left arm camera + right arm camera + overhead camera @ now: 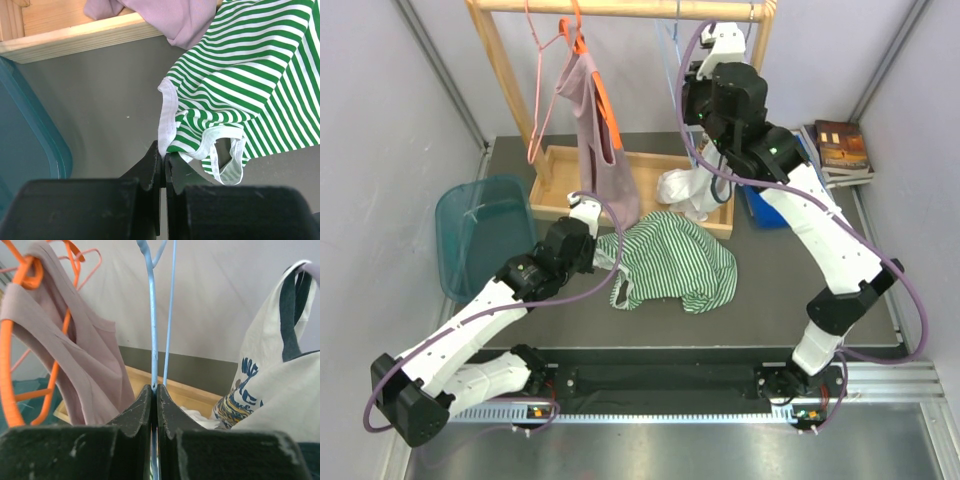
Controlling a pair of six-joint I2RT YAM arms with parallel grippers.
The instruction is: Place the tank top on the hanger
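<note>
The green-and-white striped tank top (672, 264) lies crumpled on the grey table in front of the wooden tray. My left gripper (163, 155) is shut on its white-edged hem at the left side (167, 117); in the top view the left gripper (601, 245) sits low at the garment's left edge. The light-blue wire hanger (153, 320) hangs from the wooden rail, seen faintly in the top view as the hanger (677, 45). My right gripper (154, 388) is raised to it and shut on one of its wires; from above, the right gripper (688, 80) is just right of the hanger.
A mauve top (598, 130) hangs on an orange hanger (607, 95) beside a pink hanger (542, 80) on the wooden rack (620, 8). Below stands a wooden tray (552, 205) with a white top (688, 192). A teal bin (480, 235) is left, books (842, 150) right.
</note>
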